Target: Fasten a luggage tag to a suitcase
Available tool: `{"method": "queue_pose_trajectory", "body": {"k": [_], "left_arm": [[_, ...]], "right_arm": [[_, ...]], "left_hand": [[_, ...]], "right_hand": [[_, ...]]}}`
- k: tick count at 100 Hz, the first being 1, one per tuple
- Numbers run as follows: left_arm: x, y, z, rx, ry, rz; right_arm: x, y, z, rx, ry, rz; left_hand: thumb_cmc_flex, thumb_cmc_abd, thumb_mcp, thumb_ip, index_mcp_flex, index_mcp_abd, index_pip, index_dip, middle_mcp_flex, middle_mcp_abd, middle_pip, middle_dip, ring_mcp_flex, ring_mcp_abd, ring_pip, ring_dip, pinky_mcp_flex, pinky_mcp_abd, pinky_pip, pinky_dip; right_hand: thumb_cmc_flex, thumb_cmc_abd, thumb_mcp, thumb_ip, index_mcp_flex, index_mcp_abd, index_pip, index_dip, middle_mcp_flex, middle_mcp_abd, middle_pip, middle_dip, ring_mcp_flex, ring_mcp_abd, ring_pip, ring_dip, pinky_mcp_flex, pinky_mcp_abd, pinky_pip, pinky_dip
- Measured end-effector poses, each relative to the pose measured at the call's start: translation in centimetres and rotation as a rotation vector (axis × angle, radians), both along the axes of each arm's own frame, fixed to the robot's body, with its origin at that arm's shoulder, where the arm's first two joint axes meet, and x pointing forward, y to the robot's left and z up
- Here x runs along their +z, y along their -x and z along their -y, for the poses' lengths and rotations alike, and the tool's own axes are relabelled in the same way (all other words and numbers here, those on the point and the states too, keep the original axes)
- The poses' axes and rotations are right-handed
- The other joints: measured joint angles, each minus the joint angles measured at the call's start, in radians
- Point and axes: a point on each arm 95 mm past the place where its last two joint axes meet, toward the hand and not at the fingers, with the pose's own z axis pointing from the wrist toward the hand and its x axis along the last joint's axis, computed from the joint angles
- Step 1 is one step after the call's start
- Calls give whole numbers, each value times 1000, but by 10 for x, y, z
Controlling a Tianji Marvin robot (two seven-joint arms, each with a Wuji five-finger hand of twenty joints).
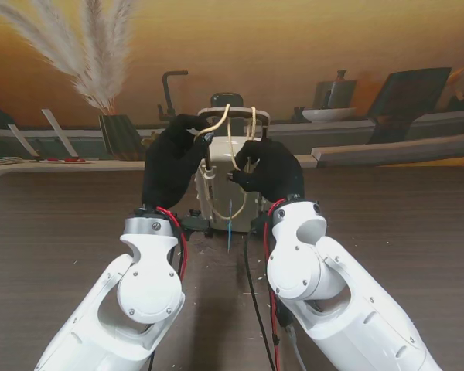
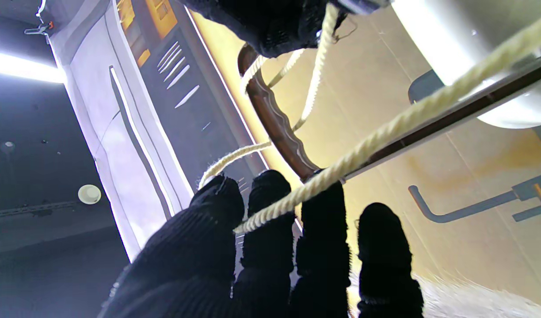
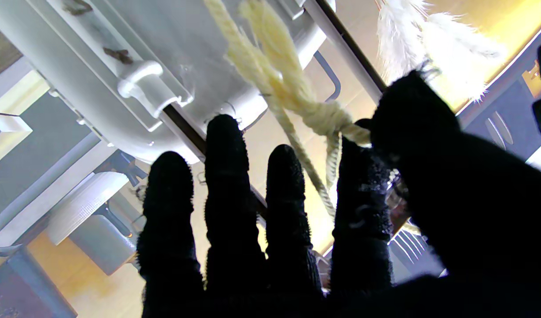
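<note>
Pinching cord: left hand, right hand, raised at suitcase.

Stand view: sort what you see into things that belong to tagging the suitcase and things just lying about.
Belongs to the job:
- suitcase, standing upright on the table
- cream cord, looped over the suitcase handle
- left hand and right hand, both pinching the cord

Just lying about:
- pampas grass on the backdrop
- black and red cables between the arms
- table
</note>
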Motion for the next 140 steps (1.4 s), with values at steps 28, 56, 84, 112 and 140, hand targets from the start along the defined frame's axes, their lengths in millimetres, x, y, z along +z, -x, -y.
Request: {"method": "queue_pose_trajectory", "body": {"k": [28,56,84,112,140], "left_arm": [[-13,3,-5,4,-6,-33],[-30,8,-10,-10,-49,-67],[-48,15,-19,20,-23,-50],[-80,6,-67,184,-44,-19],[-107,-25,-87,62,-213,-84]], "right_arm": [[0,1,6,7,-77,5],[5,5,12,16,-116,23],[8,6,14,36,-132,35],[8,6,15,52,-124,35],[7,8,11,69,-114,28]], "left_hand": [[-140,-54,30,33,-30,0,-101,-12,-131,15,-182,-25,-125,15,-184,-53,-123,0,-98,-80],[-313,-18,8,99,-80,22,-318,-43,-375,38,-380,-250,-298,16,-413,-108,-248,-9,-280,-113],[-332,3,-33,116,-104,32,-404,-78,-423,38,-434,-289,-341,16,-453,-118,-266,-9,-323,-113],[-279,14,67,116,-143,32,-420,-130,-424,38,-435,-319,-341,14,-453,-120,-262,-9,-338,-113],[-334,-43,151,106,-229,34,-659,-347,-579,-40,-657,-544,-396,-15,-614,-199,-299,-9,-510,-132]], "right_hand": [[1,63,12,0,-6,70,0,57,0,0,-25,-23,0,1,-21,-1,-14,0,-12,-8],[1,71,23,0,-7,90,0,84,0,4,-36,-35,-20,2,-36,-1,-26,0,-22,-8],[1,76,30,0,-8,100,0,98,0,12,-48,-47,-20,2,-36,-10,-27,0,-23,-8],[1,77,30,0,-8,101,0,108,0,12,-49,-49,-20,2,-36,-10,-27,0,-23,-8],[1,77,30,0,-8,101,-1,110,0,12,-49,-59,-20,2,-36,-11,-27,0,-24,-8]]}}
